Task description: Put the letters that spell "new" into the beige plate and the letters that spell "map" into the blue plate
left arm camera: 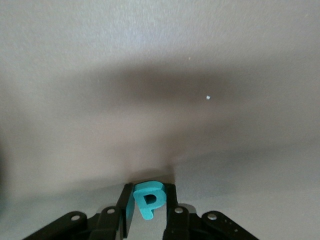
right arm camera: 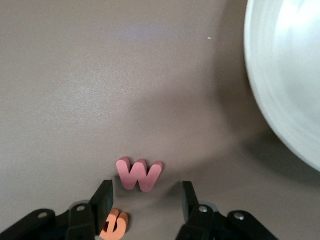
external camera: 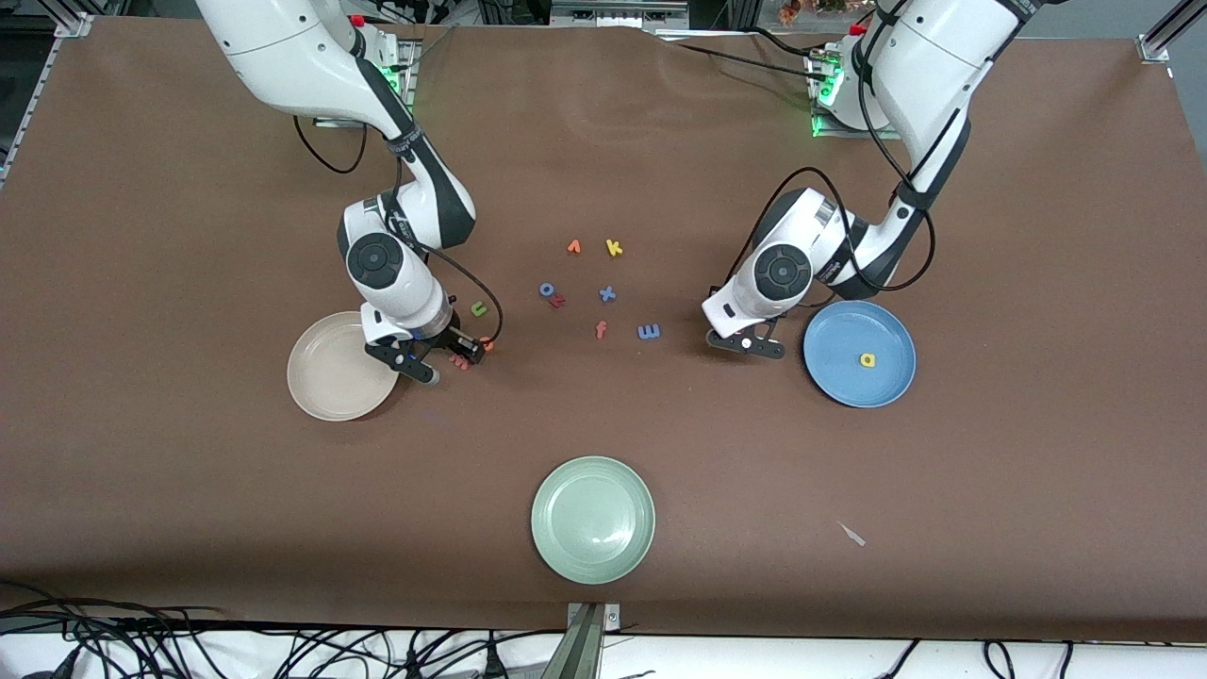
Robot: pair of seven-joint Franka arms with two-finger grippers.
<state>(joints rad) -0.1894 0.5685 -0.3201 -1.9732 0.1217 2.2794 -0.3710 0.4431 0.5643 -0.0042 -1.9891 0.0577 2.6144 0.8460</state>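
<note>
My left gripper [external camera: 748, 344] is low on the table beside the blue plate [external camera: 830, 330], shut on the teal p [left arm camera: 149, 199], which stands upright between its fingers. The yellow a [external camera: 868, 359] lies in that plate. The blue m [external camera: 649, 331] lies on the cloth toward the table's middle. My right gripper [external camera: 447, 358] is down beside the beige plate [external camera: 325, 377], open. The pinkish-red w [right arm camera: 139, 175] lies just ahead of its fingertips, and the orange e [right arm camera: 114, 224] lies at the inner side of one finger [right arm camera: 103, 200]. The green n [external camera: 479, 308] lies close by.
In the table's middle lie an orange v [external camera: 573, 247], a yellow k [external camera: 614, 248], a blue o [external camera: 546, 289], a blue x [external camera: 607, 293] and a red f [external camera: 601, 329]. A pale green plate [external camera: 592, 519] sits nearest the front camera. The beige plate's rim [right arm camera: 260, 95] is near the right gripper.
</note>
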